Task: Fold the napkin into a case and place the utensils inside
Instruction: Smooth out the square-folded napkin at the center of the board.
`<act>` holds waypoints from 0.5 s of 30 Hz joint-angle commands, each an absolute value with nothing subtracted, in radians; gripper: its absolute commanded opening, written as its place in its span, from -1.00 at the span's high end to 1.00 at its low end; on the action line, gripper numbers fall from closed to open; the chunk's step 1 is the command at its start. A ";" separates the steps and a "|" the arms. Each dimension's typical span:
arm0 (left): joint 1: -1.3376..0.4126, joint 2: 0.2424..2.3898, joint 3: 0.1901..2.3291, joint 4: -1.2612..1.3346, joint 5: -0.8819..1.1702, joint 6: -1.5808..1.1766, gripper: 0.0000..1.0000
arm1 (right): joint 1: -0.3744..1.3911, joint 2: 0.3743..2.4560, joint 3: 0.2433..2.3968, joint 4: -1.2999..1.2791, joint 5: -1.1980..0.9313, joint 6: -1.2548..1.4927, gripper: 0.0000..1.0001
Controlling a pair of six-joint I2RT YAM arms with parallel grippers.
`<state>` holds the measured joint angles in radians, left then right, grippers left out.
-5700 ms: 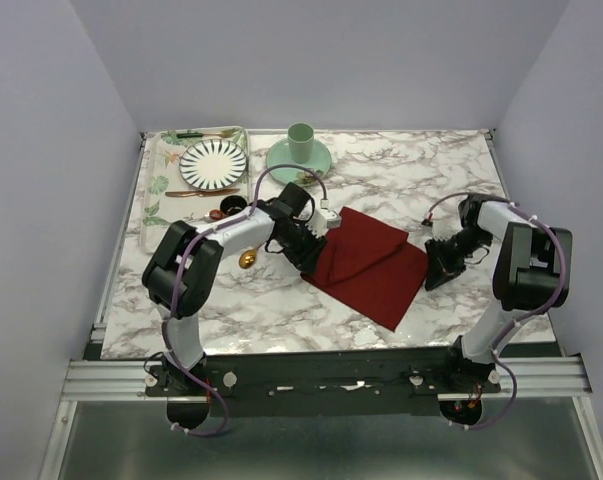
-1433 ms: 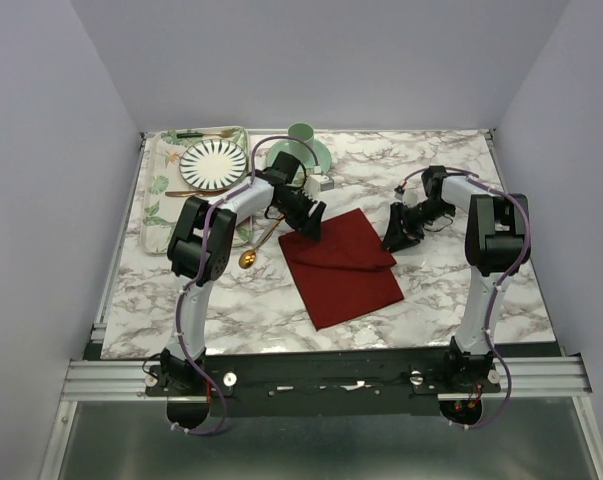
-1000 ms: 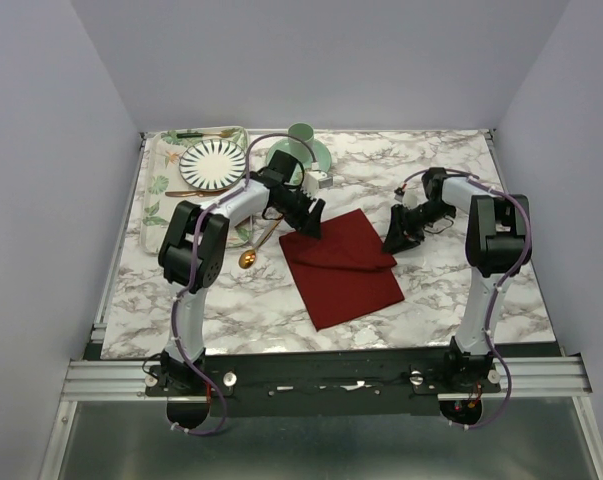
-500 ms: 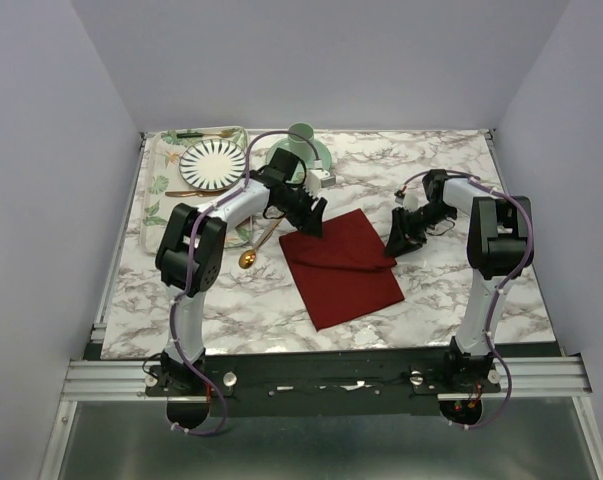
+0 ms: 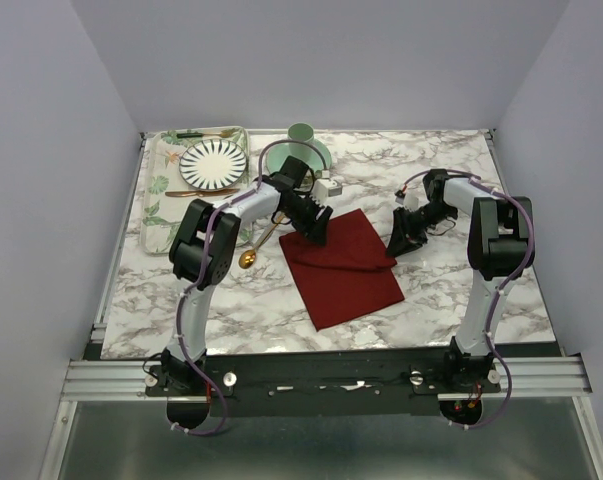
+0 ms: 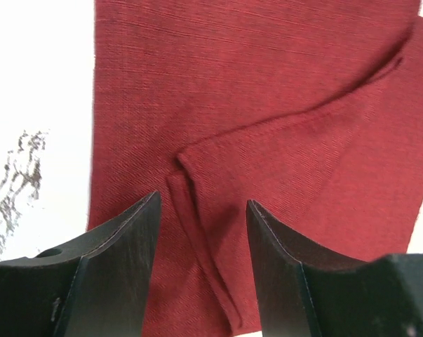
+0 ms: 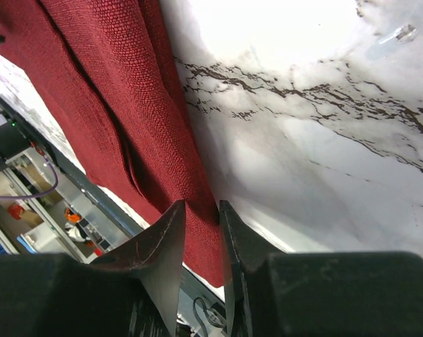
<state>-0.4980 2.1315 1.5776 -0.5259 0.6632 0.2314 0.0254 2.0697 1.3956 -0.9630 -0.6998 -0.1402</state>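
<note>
The folded napkin (image 5: pixel 343 265) lies mid-bench (image 5: pixel 461 290), with the spoon (image 5: pixel 247 258) just to its left. Over its far corner the left tool (image 6: pixel 202 202) hangs spread open. The right tool (image 7: pixel 202 207) is slightly open at its right edge.

- The top view is lit evenly and softly from above; the marble table (image 5: pixel 451 290) is shown sharp, and only faint shadows are cast under the arms.
- In the left wrist view the tabletop is blown out to near white, while the weave of the napkin (image 6: pixel 267 105) is kept crisp.
- The left gripper (image 6: pixel 203 200) is rendered dark and slightly soft (it sits nearest the lens).
- In the right wrist view a glare patch is seen on the marble at the top, a deep shadow is cast along the cloth's edge, and the right gripper (image 7: pixel 202 205) is left black and blurred.
</note>
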 commanded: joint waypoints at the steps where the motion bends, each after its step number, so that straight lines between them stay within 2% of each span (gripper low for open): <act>1: -0.502 2.175 1.629 -0.551 0.641 0.224 -0.24 | 0.032 2.051 1.391 -0.974 -0.690 -0.150 0.37; 3: -0.502 2.180 1.635 -0.552 0.652 0.221 -0.22 | 0.031 2.051 1.394 -0.976 -0.692 -0.150 0.41; 10: -0.502 2.137 1.621 -0.589 0.755 0.250 0.18 | 0.031 2.052 1.397 -0.973 -0.703 -0.144 0.55; 15: -0.503 2.137 1.635 -0.649 0.779 0.282 0.32 | 0.032 2.056 1.397 -0.969 -0.707 -0.143 0.57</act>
<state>-0.4992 2.1632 1.6115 -0.5770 0.7109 0.2405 0.0254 2.0697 1.3956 -0.9627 -0.7002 -0.1394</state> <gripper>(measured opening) 0.370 0.220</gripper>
